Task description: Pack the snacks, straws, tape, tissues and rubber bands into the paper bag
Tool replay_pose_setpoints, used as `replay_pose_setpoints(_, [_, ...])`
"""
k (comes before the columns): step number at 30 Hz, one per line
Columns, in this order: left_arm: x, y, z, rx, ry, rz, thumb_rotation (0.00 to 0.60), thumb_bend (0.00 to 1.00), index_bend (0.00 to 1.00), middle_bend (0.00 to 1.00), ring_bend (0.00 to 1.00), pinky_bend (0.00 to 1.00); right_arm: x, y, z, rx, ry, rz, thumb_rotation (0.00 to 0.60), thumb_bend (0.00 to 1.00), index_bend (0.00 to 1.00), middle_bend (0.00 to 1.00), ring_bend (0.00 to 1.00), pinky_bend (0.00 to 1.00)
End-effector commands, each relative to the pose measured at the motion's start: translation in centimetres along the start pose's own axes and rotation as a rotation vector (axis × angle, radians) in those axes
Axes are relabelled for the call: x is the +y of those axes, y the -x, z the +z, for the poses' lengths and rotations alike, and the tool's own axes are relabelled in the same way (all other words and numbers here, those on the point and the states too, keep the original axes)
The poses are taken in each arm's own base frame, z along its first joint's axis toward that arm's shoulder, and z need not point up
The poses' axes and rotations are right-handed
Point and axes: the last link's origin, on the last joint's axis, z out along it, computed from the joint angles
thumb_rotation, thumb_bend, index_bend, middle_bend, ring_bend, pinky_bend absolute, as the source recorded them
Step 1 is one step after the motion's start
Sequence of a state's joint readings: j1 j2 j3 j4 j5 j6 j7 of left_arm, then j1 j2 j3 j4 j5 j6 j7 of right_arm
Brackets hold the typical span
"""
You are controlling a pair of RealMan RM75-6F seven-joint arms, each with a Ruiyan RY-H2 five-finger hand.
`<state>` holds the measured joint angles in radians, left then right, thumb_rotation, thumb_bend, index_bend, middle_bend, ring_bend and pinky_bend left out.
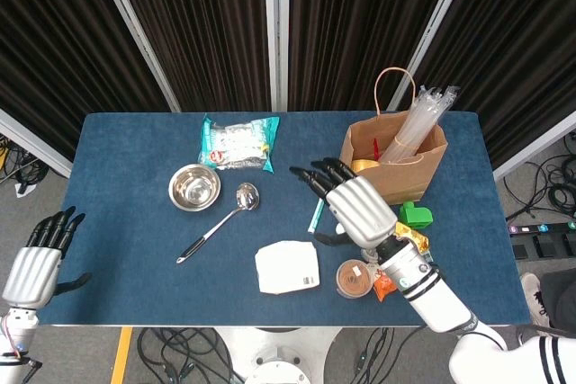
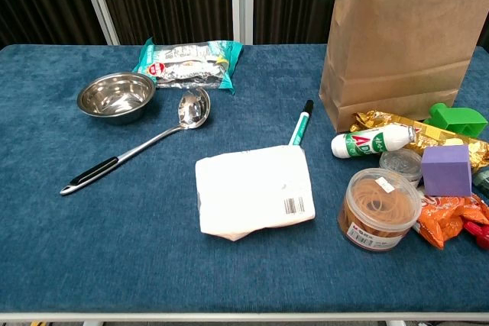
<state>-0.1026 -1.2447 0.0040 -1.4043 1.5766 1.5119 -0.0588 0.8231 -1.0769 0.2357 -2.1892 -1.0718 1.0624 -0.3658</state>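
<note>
There was one brown paper bag (image 2: 405, 43), one white tissue pack (image 2: 254, 191), one clear tub of rubber bands (image 2: 377, 210), one teal snack packet (image 2: 189, 62), one steel bowl (image 2: 116, 95), one steel ladle (image 2: 137, 150), one green marker (image 2: 299, 124) and one purple block (image 2: 445, 170).
</note>
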Motion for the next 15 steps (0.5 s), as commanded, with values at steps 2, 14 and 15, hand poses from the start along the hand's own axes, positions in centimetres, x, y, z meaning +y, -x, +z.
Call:
replay_pose_setpoints(2, [-0.1,0.1,-0.1,0.001,-0.009,-0.001,0.600,0.16,0.07,0.05,0.00,0.12,0.9,3.4,0.0,-0.280,0.036,-0.060,0.600,0.00,0.09,0.20,0.11,0.13])
replay_pose_setpoints(14, [-0.7,0.2,-0.3,-0.001,-0.027,0.006,0.600,0.16,0.07,0.05,0.00,0.12,-0.1,9.1,2.3,-0.573,0.045,-0.016,0.600,0.00,0.06,0.11,0.01,0.07])
replay_pose_setpoints(15, [-0.7,0.2,-0.3,-0.003,-0.027,0.006,0.600,0.16,0.07,0.05,0.00,0.12,-0.2,9.5,2.5,-0.585,0.046,-0.019,0.600,0.00,0.05,0.11,0.01,0.06])
